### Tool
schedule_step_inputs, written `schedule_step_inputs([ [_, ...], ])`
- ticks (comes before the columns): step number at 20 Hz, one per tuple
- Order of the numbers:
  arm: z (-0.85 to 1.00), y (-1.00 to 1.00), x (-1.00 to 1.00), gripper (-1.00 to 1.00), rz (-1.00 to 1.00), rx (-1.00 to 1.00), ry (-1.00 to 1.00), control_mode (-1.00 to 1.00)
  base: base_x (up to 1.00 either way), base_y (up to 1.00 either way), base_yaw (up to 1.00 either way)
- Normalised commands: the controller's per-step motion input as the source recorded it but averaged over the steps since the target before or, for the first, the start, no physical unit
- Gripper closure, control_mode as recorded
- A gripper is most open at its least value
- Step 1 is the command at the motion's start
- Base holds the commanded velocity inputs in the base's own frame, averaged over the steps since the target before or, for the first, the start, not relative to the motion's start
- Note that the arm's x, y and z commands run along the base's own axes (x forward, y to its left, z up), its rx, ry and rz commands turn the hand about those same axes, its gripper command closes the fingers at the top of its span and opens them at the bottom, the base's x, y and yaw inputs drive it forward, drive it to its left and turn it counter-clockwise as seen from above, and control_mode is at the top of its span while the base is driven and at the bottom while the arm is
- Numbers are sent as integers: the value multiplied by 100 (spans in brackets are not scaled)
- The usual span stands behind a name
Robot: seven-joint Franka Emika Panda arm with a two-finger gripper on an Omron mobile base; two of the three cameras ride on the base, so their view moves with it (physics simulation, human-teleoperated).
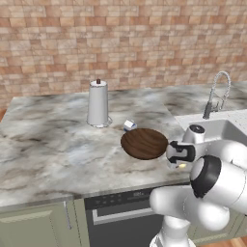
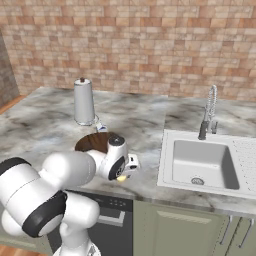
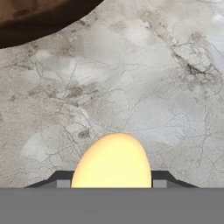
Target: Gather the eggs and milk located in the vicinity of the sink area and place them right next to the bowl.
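My gripper (image 3: 111, 183) is shut on the egg (image 3: 112, 161), a smooth orange-yellow oval that fills the gap between the two dark fingertips (image 3: 61, 180). The marble counter lies beneath it. In the left base view the gripper (image 1: 179, 164) hangs low just right of the dark wooden bowl (image 1: 144, 143), with a sliver of the egg (image 1: 182, 166) showing under the hand. The bowl's rim (image 3: 39, 19) crosses the top left of the hand view. The small white milk carton (image 1: 129, 125) stands just behind the bowl. The sink (image 2: 167, 165) lies to the right.
A tall white-grey paper towel roll on a holder (image 1: 98, 103) with a dark knob stands behind the bowl toward the left. A chrome spring faucet (image 2: 209, 112) rises behind the sink. The brick wall bounds the counter at the back, and the counter's front edge (image 1: 72, 195) runs close below the bowl.
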Motion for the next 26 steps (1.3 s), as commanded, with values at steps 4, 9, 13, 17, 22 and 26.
schedule_step_inputs([
  [4, 0, 0, 3, 100, 12, 3, -15, -100, 0, 0, 0],
  [9, 0, 0, 2, 100, 14, 3, -18, -100, 0, 0, 0],
  [13, 11, 0, 2, 100, 14, 2, -11, -100, 0, 0, 0],
  [17, 11, 4, 4, 100, 12, 1, -2, -100, 0, 0, 0],
  [22, 2, 14, 4, 100, 13, 3, -1, -100, 0, 0, 0],
  [26, 0, 18, 9, 100, 9, 9, -4, -100, 0, 0, 0],
])
